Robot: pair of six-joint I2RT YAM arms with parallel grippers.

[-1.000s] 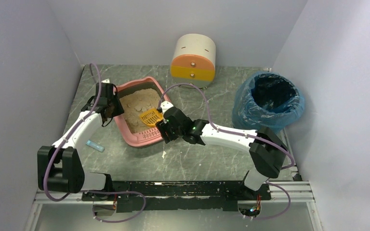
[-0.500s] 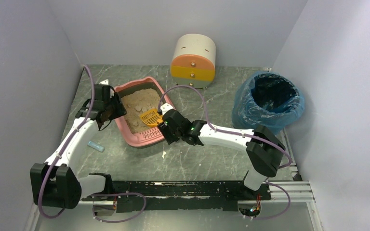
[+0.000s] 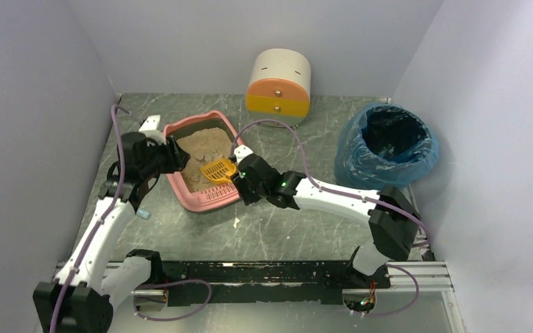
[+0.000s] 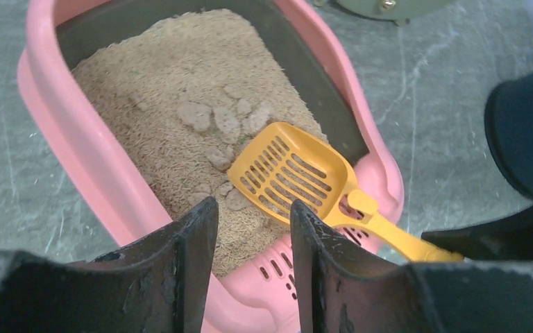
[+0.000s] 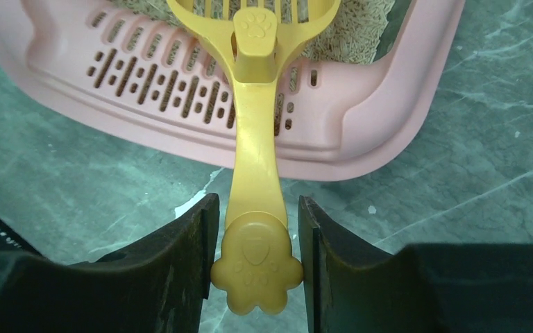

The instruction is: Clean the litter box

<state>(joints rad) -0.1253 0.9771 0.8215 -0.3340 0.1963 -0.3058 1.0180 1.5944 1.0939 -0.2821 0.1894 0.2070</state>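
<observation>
Nearest the arm bases, the worktop [image 3: 284, 229] shows a few pale scraps [image 3: 236, 222] just short of the litter box [image 4: 41, 97]. The box sits left of centre, its slotted ledge [image 5: 146, 76] toward the arms. At that ledge the right gripper [image 5: 258, 208] straddles the handle of a yellow scoop [image 4: 298, 170]. Its fingers stand close on either side, seemingly touching the paw-shaped end, but whether they pinch it I cannot tell. The scoop's slotted head rests on the litter [image 4: 173, 83] just beyond the ledge. On the box's left side the left gripper [image 4: 253, 208] hovers over the rim, partly spread and empty. Further in, several flat clumps [image 4: 225, 121] lie on the beige litter. At the back stand a drawer unit [image 3: 278, 80] and, to the right, a blue-lined bin [image 3: 387, 142], well apart from the box.

The box looks like stiff, light plastic made heavier by loose litter. It would likely slide on the smooth worktop, so bracing the rolled rim seems wise. The scoop is thin and slick; the shaft above the paw offers the surest hold.
</observation>
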